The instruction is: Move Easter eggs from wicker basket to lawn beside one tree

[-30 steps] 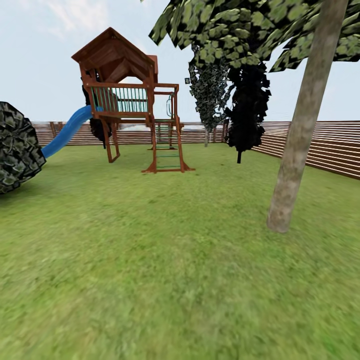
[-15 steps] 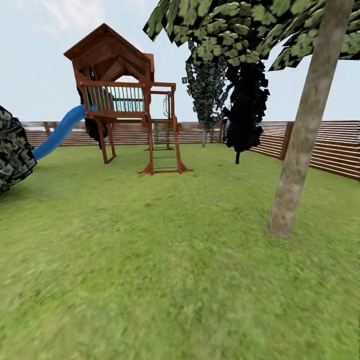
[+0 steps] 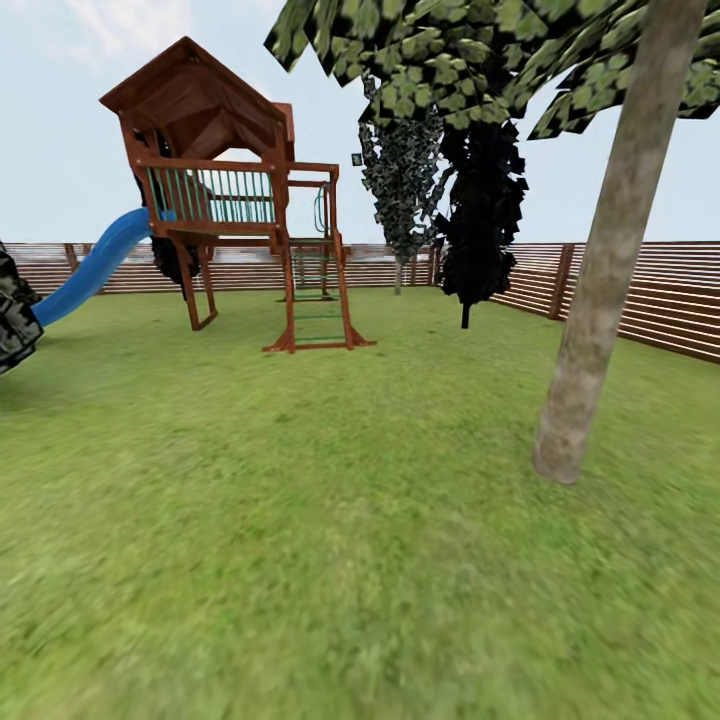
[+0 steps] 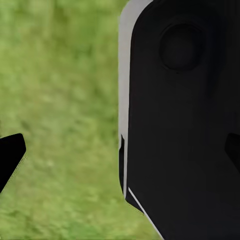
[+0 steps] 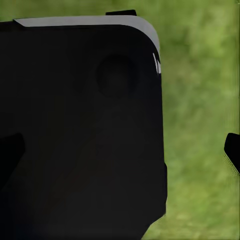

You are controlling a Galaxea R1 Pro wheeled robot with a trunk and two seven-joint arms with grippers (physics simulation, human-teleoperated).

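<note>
The whole head view is sliding: across the last second the play tower (image 3: 225, 190) and its blue slide (image 3: 90, 268) drift toward the left edge and the dark bush (image 3: 12, 315) is nearly out of frame, while the pale-trunked tree (image 3: 598, 300) holds its place at the right and sits a touch lower. That reads as the robot turning right and rolling forward, not as anything in the garden moving. The lawn (image 3: 300, 520) ahead lies open, the slatted fence (image 3: 640, 290) closes the back, and a near-black tree (image 3: 485, 220) stands beyond. The basket and eggs are not in these views, so I judge the robot is on its way. Both wrist cameras look down at grass past dark robot bodywork; a dark fingertip sits at each side edge, so I cannot tell the state of either claw.
</note>
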